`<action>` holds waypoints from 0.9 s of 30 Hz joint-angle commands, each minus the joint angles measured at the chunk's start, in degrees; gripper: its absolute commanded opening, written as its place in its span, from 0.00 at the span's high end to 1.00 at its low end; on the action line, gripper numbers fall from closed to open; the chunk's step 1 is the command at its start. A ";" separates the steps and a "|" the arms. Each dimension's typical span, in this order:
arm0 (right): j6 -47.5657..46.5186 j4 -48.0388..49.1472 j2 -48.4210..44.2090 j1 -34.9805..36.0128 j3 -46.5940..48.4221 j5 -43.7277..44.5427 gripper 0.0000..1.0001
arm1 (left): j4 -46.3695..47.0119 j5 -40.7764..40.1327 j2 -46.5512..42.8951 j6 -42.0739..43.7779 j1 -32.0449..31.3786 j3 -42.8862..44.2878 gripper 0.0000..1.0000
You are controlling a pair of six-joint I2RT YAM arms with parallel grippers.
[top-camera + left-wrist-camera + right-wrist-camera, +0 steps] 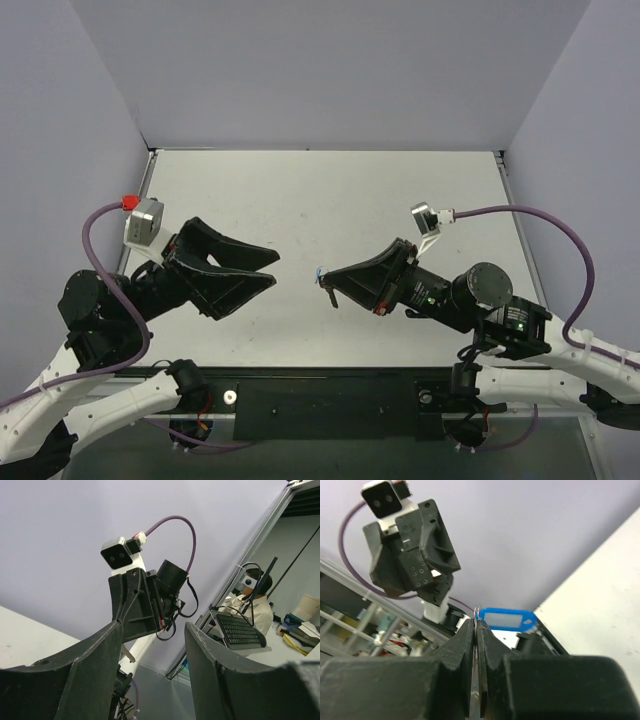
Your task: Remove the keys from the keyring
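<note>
My right gripper is raised above the table's middle and shut. In the right wrist view its jaws pinch a thin metal ring. The blue tag of the keyring sticks out sideways from the ring, and a speck of blue shows at the fingertips from above. A thin grey metal strip lies between the shut fingers. A small dark sliver hangs under the tips. I cannot tell whether either is the key. My left gripper is open and empty, facing the right one a short gap away, with its fingers wide apart.
The white table is walled by pale purple panels on three sides. The right arm's wrist camera and cable rise behind its gripper. A person at a keyboard sits beyond the cell.
</note>
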 commanded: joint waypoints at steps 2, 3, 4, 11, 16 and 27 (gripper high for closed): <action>-12.17 -22.30 0.08 0.46 10.27 -3.18 1.00 | -7.73 2.10 1.44 2.36 -0.01 3.78 0.38; -13.24 -23.82 -0.01 0.46 10.81 -5.19 1.00 | -9.33 2.46 2.14 2.63 -0.09 4.31 0.39; -14.90 -27.23 0.08 0.46 11.78 -6.17 1.00 | -10.21 2.89 2.23 2.72 -0.01 4.58 0.39; -20.80 -40.70 1.83 0.46 15.39 -13.38 1.00 | -17.42 10.01 4.43 2.54 -0.71 4.23 0.43; -25.19 -43.44 2.98 -0.50 15.48 -19.07 1.00 | -25.06 6.95 5.57 4.47 -2.90 5.02 0.43; -20.90 -35.70 11.05 -28.27 10.99 -35.28 1.00 | -37.90 -13.08 8.47 6.15 -6.25 6.42 0.51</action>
